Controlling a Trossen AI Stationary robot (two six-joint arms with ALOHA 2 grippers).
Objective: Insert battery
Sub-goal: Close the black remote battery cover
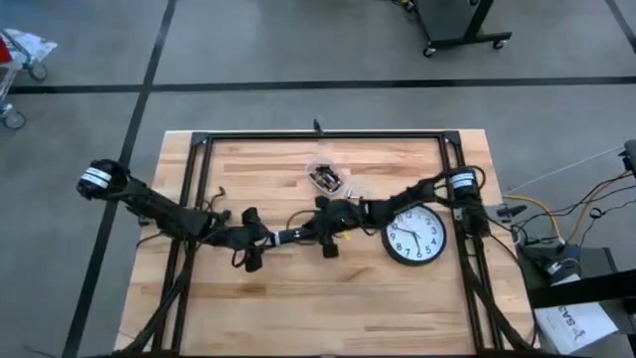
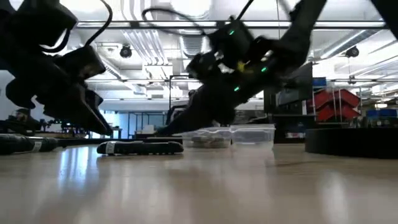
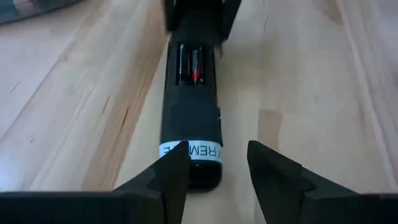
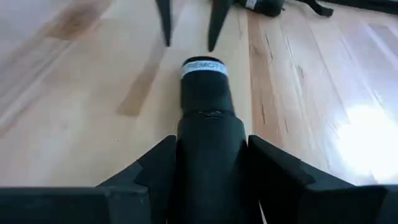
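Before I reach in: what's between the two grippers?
In the high view, only the remote spans left gripper to right gripper.

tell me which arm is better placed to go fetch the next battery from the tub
Left. The right claw is clamped on the remote, steadying it, while the left claw stands open at its labelled end, holding nothing. The battery tub sits just beyond.

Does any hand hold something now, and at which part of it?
The right hand grips the remote at one end. The left hand is open around its labelled end.
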